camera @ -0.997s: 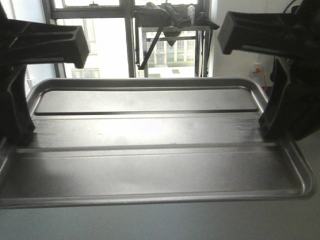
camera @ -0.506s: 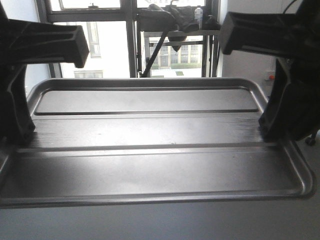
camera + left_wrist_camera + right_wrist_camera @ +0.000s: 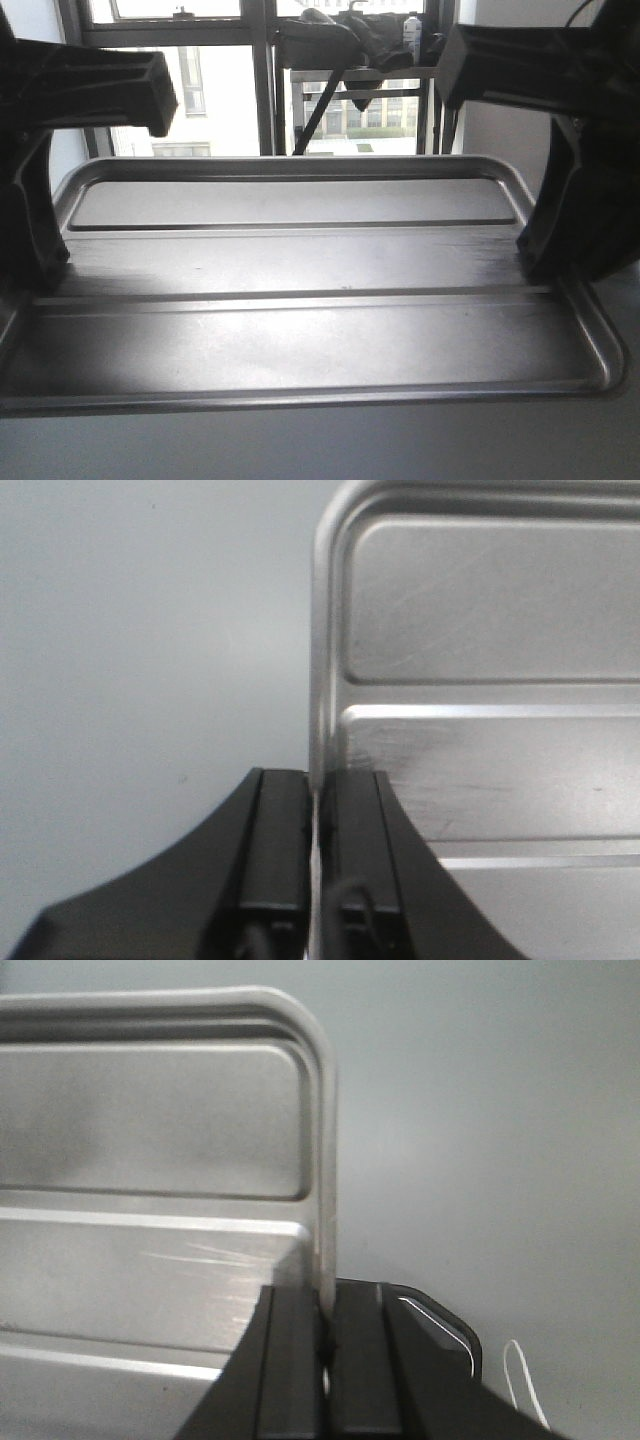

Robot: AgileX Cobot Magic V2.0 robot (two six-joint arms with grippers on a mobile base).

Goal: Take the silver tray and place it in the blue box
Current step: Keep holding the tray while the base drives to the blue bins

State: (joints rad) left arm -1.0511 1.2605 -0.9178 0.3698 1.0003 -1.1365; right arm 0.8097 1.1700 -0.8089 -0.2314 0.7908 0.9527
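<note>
The tray (image 3: 320,260) is gripped at its two short ends and is seen with its ridged floor turned towards the front camera, with windows (image 3: 220,90) behind its far rim. The left tool (image 3: 318,785) is clamped on the left rim, which is pinched edge-on between its jaws. The right tool (image 3: 325,1305) is clamped likewise on the right rim, below a rounded corner. A plain grey surface (image 3: 150,630) is seen past the rim in both wrist views; whether the tray is touching it cannot be told.
</note>
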